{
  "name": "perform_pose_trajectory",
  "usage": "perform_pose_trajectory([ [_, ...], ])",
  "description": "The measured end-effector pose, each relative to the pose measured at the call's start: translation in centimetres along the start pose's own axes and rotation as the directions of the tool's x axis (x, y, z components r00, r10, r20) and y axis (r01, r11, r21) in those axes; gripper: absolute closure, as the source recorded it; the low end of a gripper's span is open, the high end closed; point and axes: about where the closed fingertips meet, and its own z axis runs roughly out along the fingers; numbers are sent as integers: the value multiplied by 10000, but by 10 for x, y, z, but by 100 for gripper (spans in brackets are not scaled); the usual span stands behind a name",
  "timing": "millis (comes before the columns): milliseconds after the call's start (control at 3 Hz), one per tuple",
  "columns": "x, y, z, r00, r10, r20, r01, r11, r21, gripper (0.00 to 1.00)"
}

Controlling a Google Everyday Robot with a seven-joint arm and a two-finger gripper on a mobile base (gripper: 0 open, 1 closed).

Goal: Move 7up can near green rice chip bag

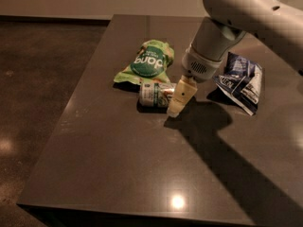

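Observation:
The 7up can (pixel 155 94) lies on its side on the dark table (pixel 118 164), its top end toward the right. It sits just below the lower edge of the green rice chip bag (pixel 147 63), which lies flat with its round "dang" label up. My gripper (pixel 176 104) comes down from the arm at the upper right and is at the can's right end, touching or nearly touching it. Part of the can's right end is hidden behind the gripper.
A dark blue and white snack bag (pixel 241 79) lies to the right of the gripper. The table's left edge (pixel 71 112) and front edge (pixel 142 212) drop to a dark floor. My arm casts a broad shadow across the table's right half.

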Motion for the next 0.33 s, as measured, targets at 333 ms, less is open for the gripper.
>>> perform_pose_trajectory([
  [333,0,0,0,10000,-1,0,1,10000,0,0],
])
